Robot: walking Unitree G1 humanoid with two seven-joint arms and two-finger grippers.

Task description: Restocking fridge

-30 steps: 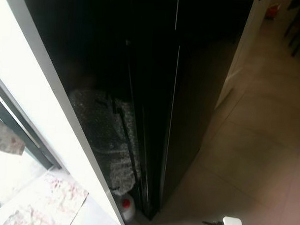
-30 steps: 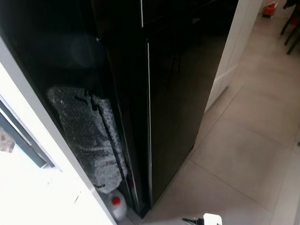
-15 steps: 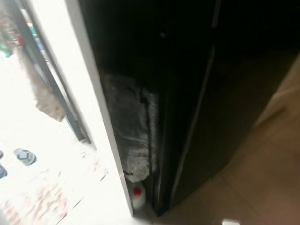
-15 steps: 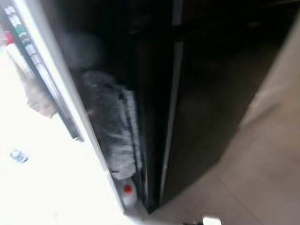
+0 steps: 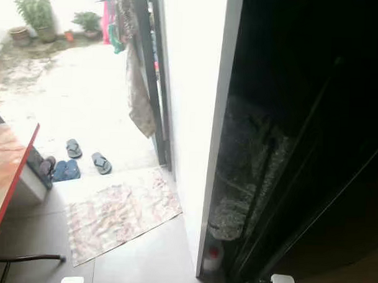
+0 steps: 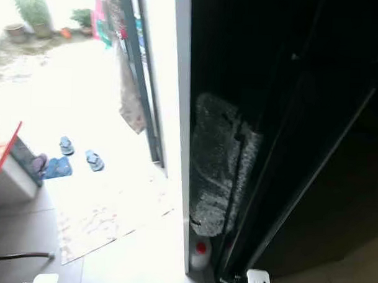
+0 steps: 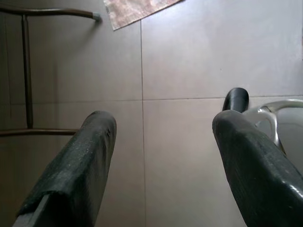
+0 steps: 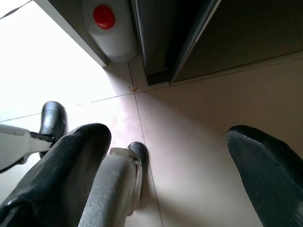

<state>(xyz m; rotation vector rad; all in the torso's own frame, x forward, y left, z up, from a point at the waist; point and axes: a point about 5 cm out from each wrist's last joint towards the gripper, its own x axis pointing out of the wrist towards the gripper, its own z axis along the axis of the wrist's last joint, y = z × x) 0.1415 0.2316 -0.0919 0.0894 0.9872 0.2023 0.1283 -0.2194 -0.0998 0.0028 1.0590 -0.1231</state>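
Observation:
The black fridge [image 5: 336, 202] stands at the right, doors shut, its front dark and glossy. A white wall edge [image 5: 202, 117] runs beside it. In the gap between them leans a bundle of bubble wrap [image 5: 244, 162], with a white jug with a red cap [image 5: 213, 257] on the floor below. My right gripper [image 8: 170, 137] hangs open over the tiles near the fridge's base [image 8: 161, 61] and the jug [image 8: 111, 28]. My left gripper [image 7: 163, 125] hangs open above bare floor tiles. Neither holds anything.
Left of the wall, an open doorway with a dark sliding frame [image 5: 154, 84] leads to a bright yard. A patterned mat [image 5: 121, 210] and several slippers [image 5: 83, 159] lie there. A red table [image 5: 5, 172] and a chair leg [image 5: 23, 258] stand at far left.
The camera has swung left: the fridge has slid to the right of the picture, and the doorway, mat and red table have come into view. Both arms still hang low.

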